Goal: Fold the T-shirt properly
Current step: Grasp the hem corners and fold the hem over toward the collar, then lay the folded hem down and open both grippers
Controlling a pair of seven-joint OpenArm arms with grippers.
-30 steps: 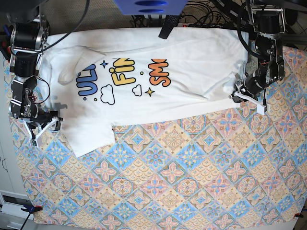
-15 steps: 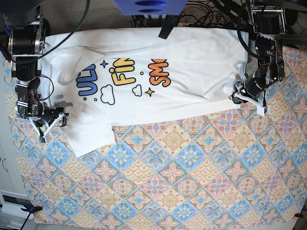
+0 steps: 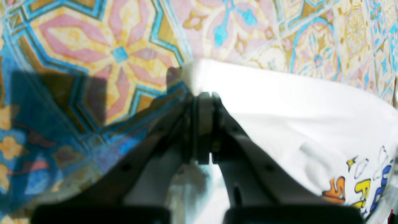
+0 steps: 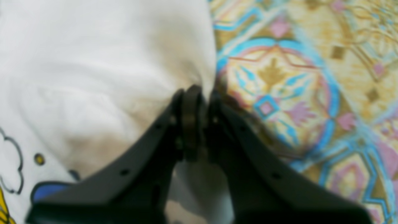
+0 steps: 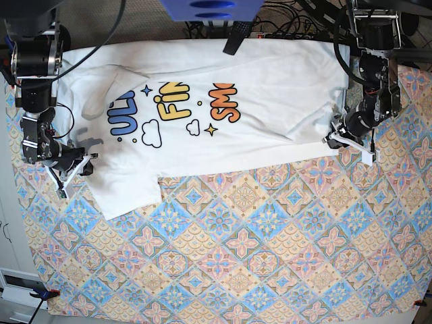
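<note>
One white printed cotton T-shirt (image 5: 223, 115) lay across upper frame on one patterned tile-print tablecloth (image 5: 270, 250). Two grippers: right gripper (image 5: 86, 162) at left edge pinched shirt edge; left gripper (image 5: 332, 137) at right clamped hem corner. Wrist views alone showed jaws closed on cloth. Print read "UL", "FIN", "SM".

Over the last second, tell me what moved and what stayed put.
The right claw slid in from the patterned cloth to the T-shirt's edge and closed on it. The left claw stayed clamped on the opposite corner. The shirt lies spread, print up, as before.
</note>
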